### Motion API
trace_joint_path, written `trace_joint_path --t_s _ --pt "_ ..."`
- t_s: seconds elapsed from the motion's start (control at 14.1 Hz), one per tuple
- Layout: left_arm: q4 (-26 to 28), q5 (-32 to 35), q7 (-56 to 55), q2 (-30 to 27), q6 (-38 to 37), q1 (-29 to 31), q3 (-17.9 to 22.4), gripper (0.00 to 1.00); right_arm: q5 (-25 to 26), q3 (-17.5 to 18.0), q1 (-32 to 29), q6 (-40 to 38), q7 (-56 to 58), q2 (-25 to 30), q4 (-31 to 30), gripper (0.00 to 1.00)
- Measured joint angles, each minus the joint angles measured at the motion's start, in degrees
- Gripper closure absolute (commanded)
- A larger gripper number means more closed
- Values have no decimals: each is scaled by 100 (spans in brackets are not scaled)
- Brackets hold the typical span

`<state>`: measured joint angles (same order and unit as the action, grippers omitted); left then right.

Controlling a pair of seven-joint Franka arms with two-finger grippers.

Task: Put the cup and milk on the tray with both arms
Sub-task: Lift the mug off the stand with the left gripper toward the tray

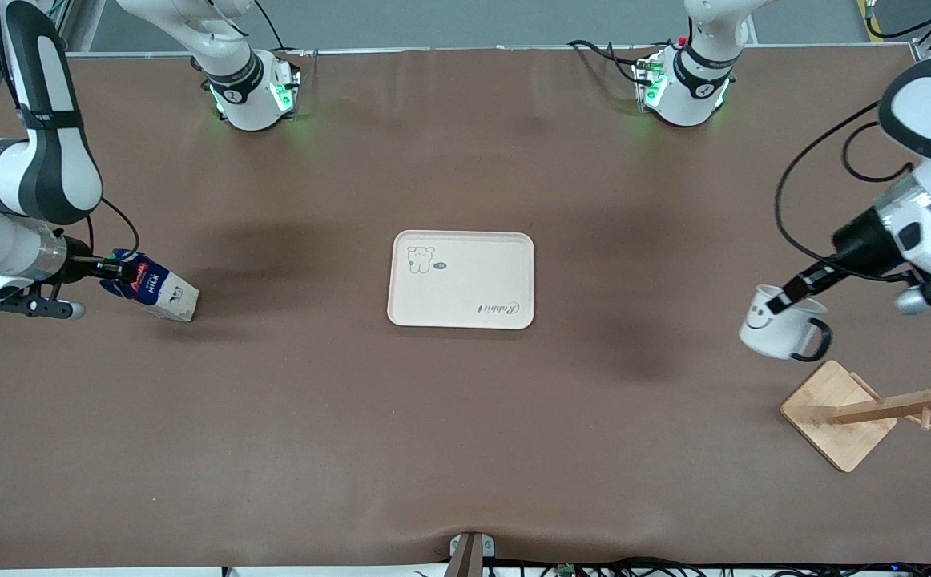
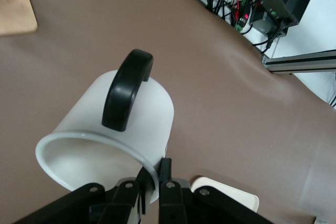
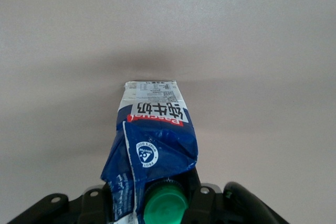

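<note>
Brown tabletop surrounds the bare tray (image 1: pixel 462 280). Left gripper (image 1: pixel 779 300) pinches the cup (image 1: pixel 778 324) rim; right gripper (image 1: pixel 113 268) clamps the tilted milk (image 1: pixel 153 287) gable—either thin grip could slip.

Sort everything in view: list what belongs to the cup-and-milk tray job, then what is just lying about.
Job:
white smiley mug with black handle, clamped by left gripper
dark-blue and white milk carton, clamped by right gripper
flat cream rectangular tray

Lying about:
square-based wooden rack
</note>
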<state>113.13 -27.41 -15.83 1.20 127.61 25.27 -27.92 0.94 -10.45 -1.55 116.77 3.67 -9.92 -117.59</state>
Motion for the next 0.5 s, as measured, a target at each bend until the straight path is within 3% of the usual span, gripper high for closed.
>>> trace_joint_path --t_s 0.14,0.21,0.5 --pt "-1 243 -875 40 9 -19 -422 100 0 0 -1 0 0 10 0 96" --pt "-4 289 -1299 85 13 -27 -610 100 0 1 -2 -1 1 24 1 100" --pt "-211 507 -3264 538 32 -351 -1152 100 0 22 0 -767 33 122 248 100"
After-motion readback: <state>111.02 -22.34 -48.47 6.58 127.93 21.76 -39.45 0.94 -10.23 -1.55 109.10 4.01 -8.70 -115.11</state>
